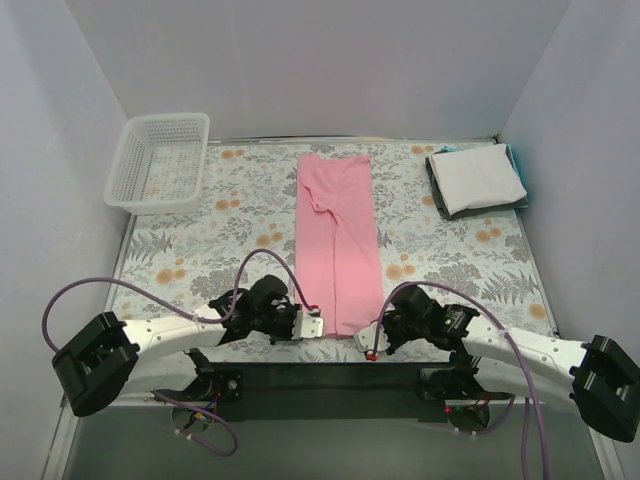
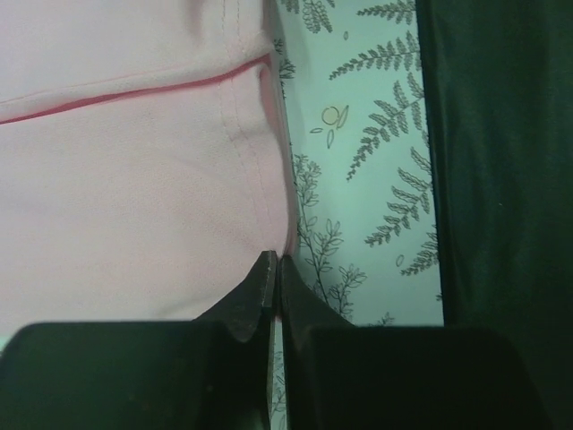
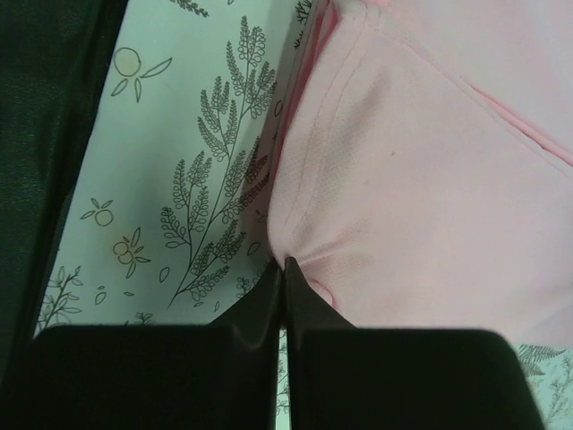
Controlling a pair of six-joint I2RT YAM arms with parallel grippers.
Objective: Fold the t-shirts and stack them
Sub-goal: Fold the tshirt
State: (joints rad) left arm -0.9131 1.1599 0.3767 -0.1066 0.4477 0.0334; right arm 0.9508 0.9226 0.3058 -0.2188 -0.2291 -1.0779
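White-walled booth; the counter (image 1: pixel 200 245) is covered with a floral-print cloth.

Left pincer (image 2: pixel 273 269): the jaws are pressed together, and the near left corner of the pink t-shirt (image 1: pixel 338 240) is nipped at their tips. Right pincer (image 3: pixel 283 269): the jaws are likewise pressed together on the near right corner, and the cloth is seen puckering into the tips. Both pincers are set low at the near edge of the counter, one at each side of the shirt's near end.

The shirt is laid out as a long narrow strip with its sides turned in. It runs from the near edge toward the far wall, down the middle of the counter. The folded t-shirts (image 1: pixel 478 177), white on top with dark and teal edges, are stacked at the far right corner, well apart from the strip. A white mesh basket (image 1: pixel 160 160) is set at the far left corner.

Step judged: the lengthwise folds are done and the crosswise fold is in hand, with the grasp made but nothing yet lifted. The next move is judged to call for both corners being raised together and carried toward the far end, kept level so that the edges meet square. An uneven lift would likely skew the fold.
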